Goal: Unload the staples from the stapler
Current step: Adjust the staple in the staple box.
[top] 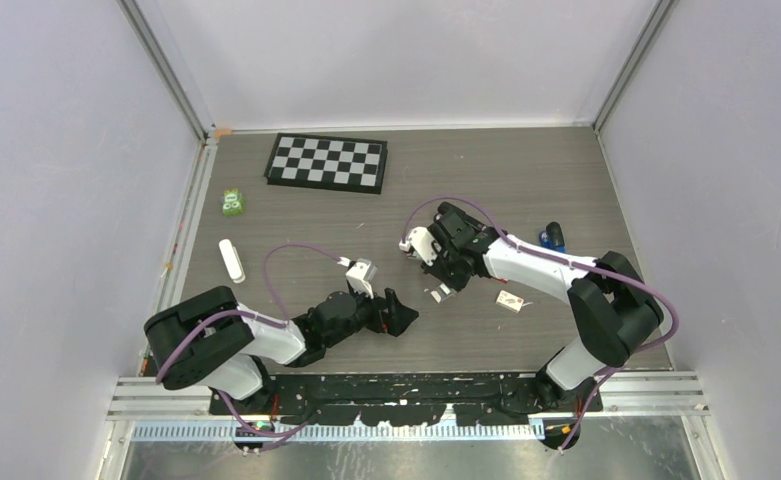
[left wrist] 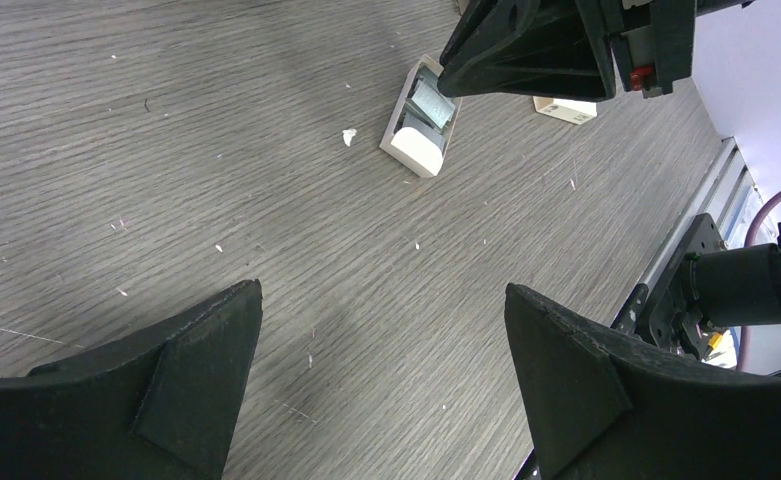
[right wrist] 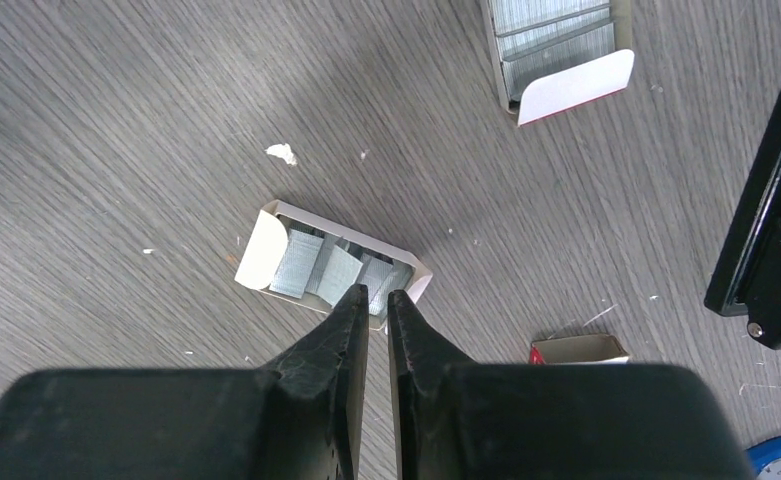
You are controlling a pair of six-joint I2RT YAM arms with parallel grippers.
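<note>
Fingers [right wrist: 338,345] on our right arm are clenched to a slit, tips at the near edge of the open box [right wrist: 262,250] holding the staples [right wrist: 328,268] on the table [right wrist: 106,130]; our left fingers [left wrist: 201,375] hang released, well apart.

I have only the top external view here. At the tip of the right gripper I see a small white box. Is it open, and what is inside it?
Observer: Yes, it is open. In the right wrist view the box has its flap folded back, and short strips of staples lie loose inside.
Operator: Is the right gripper holding a strip?
Observer: The right gripper is almost fully closed, with its tips at the box's edge nearest the camera. I see no strip in the thin slit between the fingers.
Operator: Is anything small lying near the box?
Observer: A white scrap lies on the table beside the box, not touching it.
</note>
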